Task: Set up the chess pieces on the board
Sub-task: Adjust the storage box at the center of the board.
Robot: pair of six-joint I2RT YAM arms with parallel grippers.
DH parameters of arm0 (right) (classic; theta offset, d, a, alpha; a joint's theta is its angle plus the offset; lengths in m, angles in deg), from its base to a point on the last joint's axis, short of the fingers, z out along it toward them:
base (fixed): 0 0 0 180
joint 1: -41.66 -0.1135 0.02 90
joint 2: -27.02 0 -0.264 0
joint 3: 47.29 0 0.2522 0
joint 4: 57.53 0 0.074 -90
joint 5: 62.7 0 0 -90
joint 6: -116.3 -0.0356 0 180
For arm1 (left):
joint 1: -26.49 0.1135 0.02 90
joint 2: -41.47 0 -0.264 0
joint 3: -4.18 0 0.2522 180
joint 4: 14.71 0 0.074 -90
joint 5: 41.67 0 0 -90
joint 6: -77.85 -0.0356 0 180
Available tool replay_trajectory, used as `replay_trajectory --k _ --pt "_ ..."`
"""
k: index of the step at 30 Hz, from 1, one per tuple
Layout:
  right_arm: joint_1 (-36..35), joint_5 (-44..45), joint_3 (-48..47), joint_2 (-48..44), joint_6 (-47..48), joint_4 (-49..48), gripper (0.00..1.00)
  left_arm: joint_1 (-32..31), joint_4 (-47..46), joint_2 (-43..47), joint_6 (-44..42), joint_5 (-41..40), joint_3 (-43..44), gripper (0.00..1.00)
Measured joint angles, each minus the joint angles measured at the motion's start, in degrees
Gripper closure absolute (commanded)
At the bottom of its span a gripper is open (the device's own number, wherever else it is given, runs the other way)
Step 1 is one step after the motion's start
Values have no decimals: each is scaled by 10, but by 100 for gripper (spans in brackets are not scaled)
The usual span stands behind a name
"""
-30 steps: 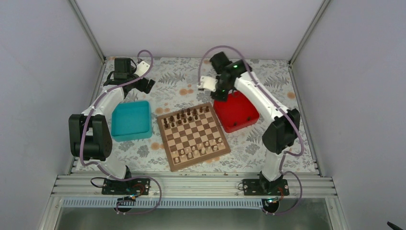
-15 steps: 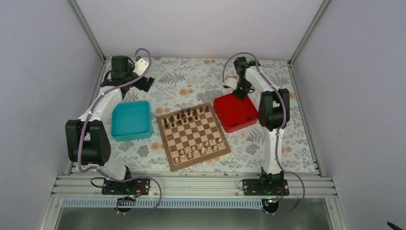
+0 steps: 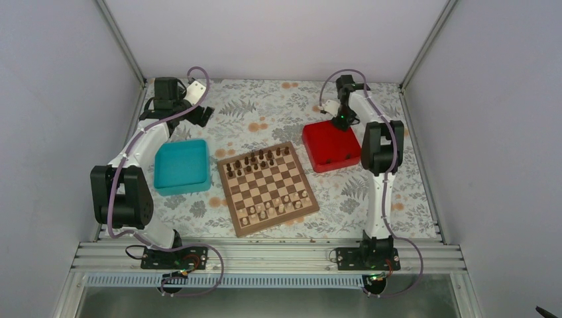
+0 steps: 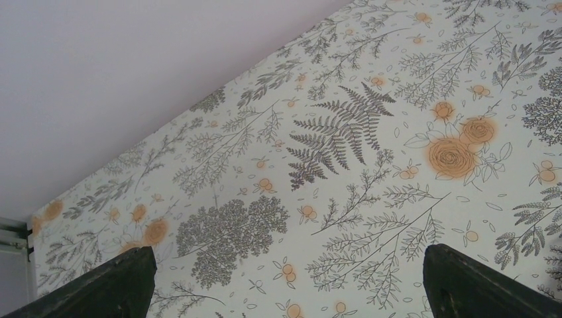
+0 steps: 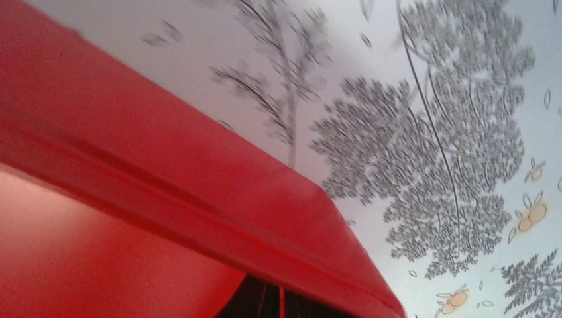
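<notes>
While my right claw (image 5: 280, 303) pinches the far rim of the red tray (image 3: 331, 149) and my left claw (image 4: 285, 268) hangs open, I should drag gently, sparing the chess pieces (image 3: 258, 161) on the board (image 3: 267, 187).

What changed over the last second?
The right arm swung from the board side of the red tray to its far edge. The right gripper closed, apparently on the rim, and the red tray slid slightly away from the board. The teal tray, chess pieces and left gripper stayed put.
</notes>
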Motion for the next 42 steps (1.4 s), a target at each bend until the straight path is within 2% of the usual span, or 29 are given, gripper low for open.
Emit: replay_trajectory --k 8,11,22,32,36,42 --pt "46 9 0 9 -17 -13 93 0 0 0 0 2 0 0" --pt "61 12 29 -3 -20 -23 92 0 0 0 0 2 0 0" --pt "135 30 257 -162 -18 -32 90 -2 1 -6 2 10 0 0" --pt "132 -8 400 -304 -23 -10 87 -8 4 -9 2 14 0 0" --pt "129 -36 441 -358 -23 11 87 -9 5 -9 2 14 0 0" --pt "115 -64 451 -412 -24 30 87 -13 8 -9 2 14 0 0"
